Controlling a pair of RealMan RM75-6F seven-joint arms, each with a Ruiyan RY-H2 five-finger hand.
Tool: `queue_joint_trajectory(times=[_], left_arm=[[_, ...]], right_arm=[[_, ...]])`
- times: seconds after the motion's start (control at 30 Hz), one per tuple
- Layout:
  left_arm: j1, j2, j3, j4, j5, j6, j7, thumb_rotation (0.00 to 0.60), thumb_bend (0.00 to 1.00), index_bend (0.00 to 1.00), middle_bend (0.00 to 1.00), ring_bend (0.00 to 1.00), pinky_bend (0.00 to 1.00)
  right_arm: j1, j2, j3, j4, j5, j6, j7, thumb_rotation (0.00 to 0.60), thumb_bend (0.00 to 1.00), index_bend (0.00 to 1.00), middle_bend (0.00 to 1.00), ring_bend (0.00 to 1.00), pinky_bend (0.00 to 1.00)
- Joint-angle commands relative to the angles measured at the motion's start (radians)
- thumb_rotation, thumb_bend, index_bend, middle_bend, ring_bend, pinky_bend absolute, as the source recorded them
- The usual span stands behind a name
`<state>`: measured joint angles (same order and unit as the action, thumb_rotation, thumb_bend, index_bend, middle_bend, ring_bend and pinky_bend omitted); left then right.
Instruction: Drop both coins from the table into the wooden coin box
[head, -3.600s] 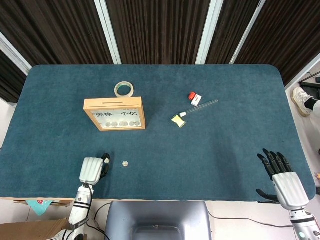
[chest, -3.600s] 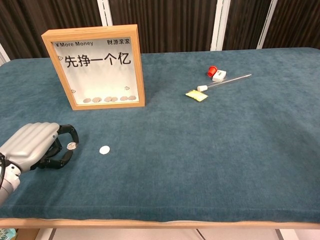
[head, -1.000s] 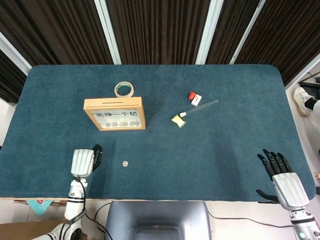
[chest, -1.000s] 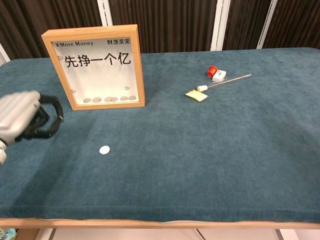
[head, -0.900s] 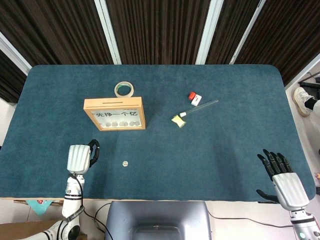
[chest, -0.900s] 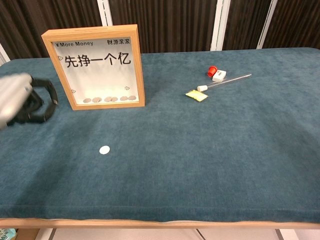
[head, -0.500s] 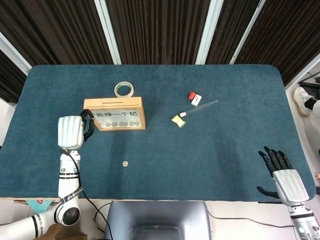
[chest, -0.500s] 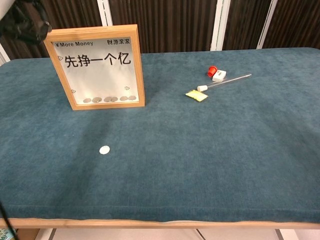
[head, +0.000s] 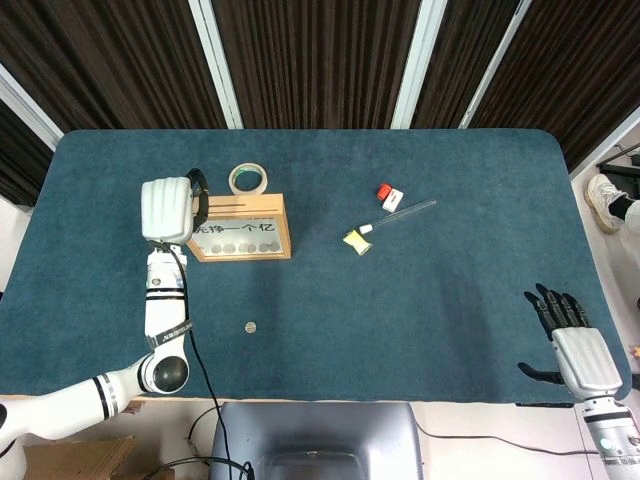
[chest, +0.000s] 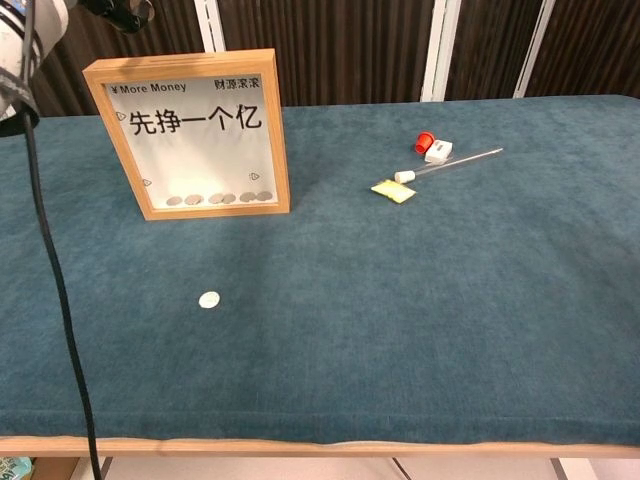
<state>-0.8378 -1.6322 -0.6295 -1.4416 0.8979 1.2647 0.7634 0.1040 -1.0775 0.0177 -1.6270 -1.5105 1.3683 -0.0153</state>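
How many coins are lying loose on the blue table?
1. The coin lies on the cloth in front of the wooden box. Another may be hidden in the left hand.

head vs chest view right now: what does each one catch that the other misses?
Head view only: the roll of tape behind the wooden coin box, the right hand open at the table's near right corner, and the whole left hand raised over the box's left end, fingers curled.

Chest view only: the box's printed front with "More Money", and the row of coins resting at its bottom, seen clearly.

Both: the box, the loose coin on the cloth, the red cap, the white block, the thin rod and the yellow packet.
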Motion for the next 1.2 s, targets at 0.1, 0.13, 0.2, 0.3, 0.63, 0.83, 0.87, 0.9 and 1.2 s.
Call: queue_joint_trajectory(times=[0.1,0.13,0.2,0.3,0.63,0.83,0.87,0.9,1.2], left_arm=[[-0.037,-0.011,0.019,0.036,-0.047,-0.016,-0.004,0.6,0.5,0.58,1.0,1.0,1.0],[-0.041,-0.011,0.023,0.037,-0.055,-0.017,-0.002,0.6,0.5,0.58,1.0,1.0,1.0],[-0.049,-0.013,0.031,0.041,-0.069,-0.018,-0.002,0.6,0.5,0.58,1.0,1.0,1.0],[-0.056,-0.014,0.043,0.044,-0.086,-0.014,-0.006,0.6,0.5,0.58,1.0,1.0,1.0],[-0.075,-0.013,0.081,0.055,-0.125,-0.02,-0.025,0.6,0.5,0.57,1.0,1.0,1.0],[-0.084,-0.011,0.096,0.06,-0.135,-0.011,-0.033,0.6,0.49,0.57,1.0,1.0,1.0],[-0.085,-0.01,0.1,0.058,-0.134,-0.007,-0.034,0.6,0.49,0.56,1.0,1.0,1.0],[-0.085,-0.01,0.103,0.057,-0.134,-0.006,-0.036,0.6,0.49,0.56,1.0,1.0,1.0],[-0.093,-0.003,0.125,0.049,-0.145,-0.004,-0.042,0.6,0.46,0.45,1.0,1.0,1.0]], right_arm=[[-0.002,0.006,-0.001,0.001,0.002,0.003,0.005,0.6,0.19,0.0,0.0,0.0,0.0],[-0.003,0.007,-0.001,0.0,0.002,0.005,0.006,0.6,0.19,0.0,0.0,0.0,0.0],[-0.006,0.009,-0.002,-0.002,0.001,0.01,0.008,0.6,0.19,0.0,0.0,0.0,0.0],[-0.008,0.011,-0.003,-0.002,-0.001,0.016,0.012,0.6,0.19,0.0,0.0,0.0,0.0],[-0.009,0.008,0.0,-0.001,0.001,0.024,0.016,0.6,0.19,0.0,0.0,0.0,0.0],[-0.011,0.006,0.0,-0.001,-0.002,0.028,0.016,0.6,0.19,0.0,0.0,0.0,0.0],[-0.011,0.007,-0.001,-0.001,-0.002,0.029,0.016,0.6,0.19,0.0,0.0,0.0,0.0],[-0.012,0.006,0.0,-0.001,-0.002,0.03,0.016,0.6,0.19,0.0,0.0,0.0,0.0],[-0.013,0.006,0.001,0.0,-0.001,0.034,0.018,0.6,0.19,0.0,0.0,0.0,0.0]])
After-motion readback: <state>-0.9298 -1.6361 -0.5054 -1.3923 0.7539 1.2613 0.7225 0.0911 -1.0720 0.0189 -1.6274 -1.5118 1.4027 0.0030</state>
